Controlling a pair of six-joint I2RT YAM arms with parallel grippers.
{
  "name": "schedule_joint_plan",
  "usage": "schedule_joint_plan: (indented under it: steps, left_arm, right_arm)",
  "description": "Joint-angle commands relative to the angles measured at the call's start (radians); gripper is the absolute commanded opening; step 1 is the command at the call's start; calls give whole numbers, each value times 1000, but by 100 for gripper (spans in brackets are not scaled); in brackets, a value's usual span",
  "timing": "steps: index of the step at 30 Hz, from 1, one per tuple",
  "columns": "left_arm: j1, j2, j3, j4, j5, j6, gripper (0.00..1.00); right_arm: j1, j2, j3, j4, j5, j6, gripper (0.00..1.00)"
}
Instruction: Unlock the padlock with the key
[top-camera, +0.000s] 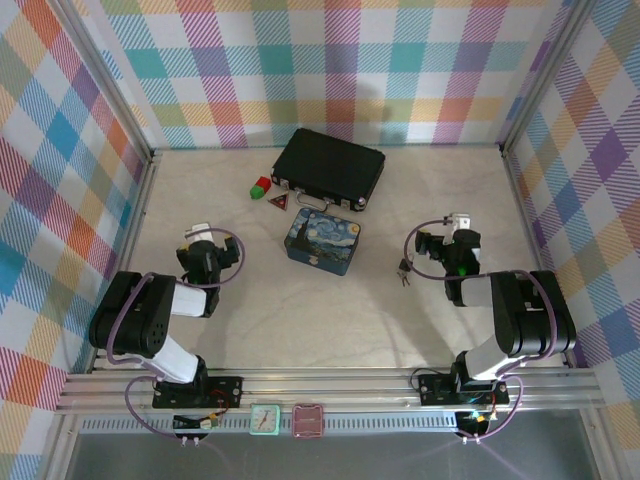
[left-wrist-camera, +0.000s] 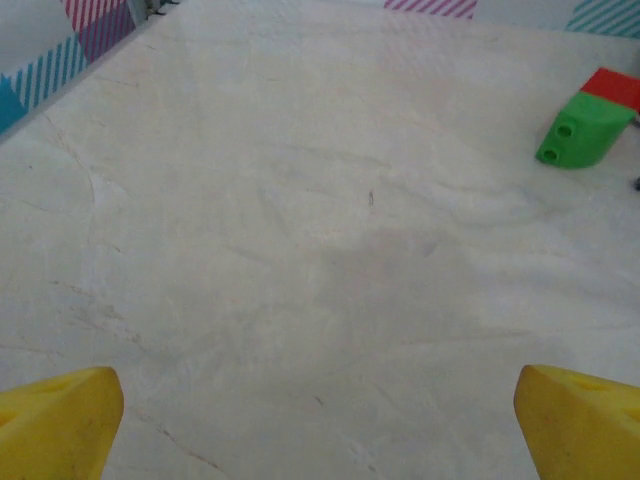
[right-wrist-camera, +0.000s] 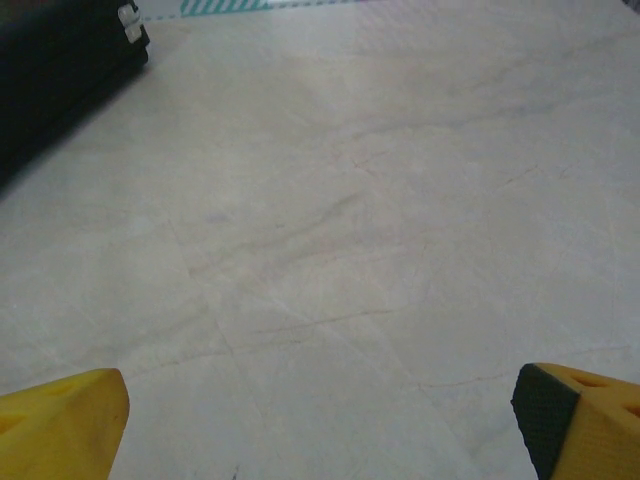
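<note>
— Yellow fingertips (left-wrist-camera: 55, 425) sit closest, in the bottom corners of both wrist views: blunt, matte plastic wedges, four in all.

— So each pincer is spread?

— Yes. Left pincer (left-wrist-camera: 320, 435) and right pincer (right-wrist-camera: 320, 435) are both spread wide, pinching nothing, with bare stone-look surface between the tips.

— Biggest thing?

— The tabletop (top-camera: 330, 320), pale and faintly veined like marble. Next come the left arm (top-camera: 150, 320) and right arm (top-camera: 520, 315), glossy black and white. Then one black case (top-camera: 330, 167), flat and rectangular, and one blue starry tin (top-camera: 324, 241) with rounded corners, just in front of it.

— What do the wrist views add?

— The left one shows a green block (left-wrist-camera: 585, 130) with round holes in its end, and a red block (left-wrist-camera: 615, 87) right behind it. The right one catches a corner of the case.

— And the lock?

— From overhead, the padlock (top-camera: 403, 265) and the key (top-camera: 406, 280) form a tiny dark-grey cluster on the tabletop, just left of the right pincer and well right of the tin. It is too small to tell whether they touch.
</note>
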Motion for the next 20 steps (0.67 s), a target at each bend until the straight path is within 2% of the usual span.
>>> schedule_joint_plan:
  steps: [1,20]
  left_arm:
    - [11,-2,52,-13,42,20,100]
    - [-2,8,56,-4,26,35,100]
  right_arm:
    - [-8,0,3,60,2,1,99]
    - [-9,1,6,57,-5,-2,99]
